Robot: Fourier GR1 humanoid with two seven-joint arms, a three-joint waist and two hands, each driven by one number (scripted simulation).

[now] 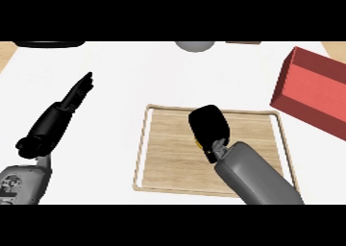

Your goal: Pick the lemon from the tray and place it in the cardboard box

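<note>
— Yellow, only a sliver: small yellow lemon (196, 142) peeping out from under the left edge of the black right hand (208, 125), low on the pale wooden tray with the raised rim (165, 158).

— Grasping step, then?

— Looks so. Set squarely over the fruit, hiding nearly all of it. Closed round it or merely poised above: cannot tell from here.

— Next move?

— Probably: make sure of the hold, lift above the tray's rim, carry rightward to the large red rectangular box (317, 101), presumably the task's cardboard box, then let go inside.

— Anything in the way?

— Chiefly the box's own near wall; worth raising high before crossing. Otherwise only white counter (133, 72) between tray and box.

— And around?

— Black left hand (55, 120) at the view's left, fingers straight and pressed together, resting, well apart from the tray. Far edge: grey rounded object (197, 45) and black-rimmed object (48, 43), both cut off and off the likely path.
</note>
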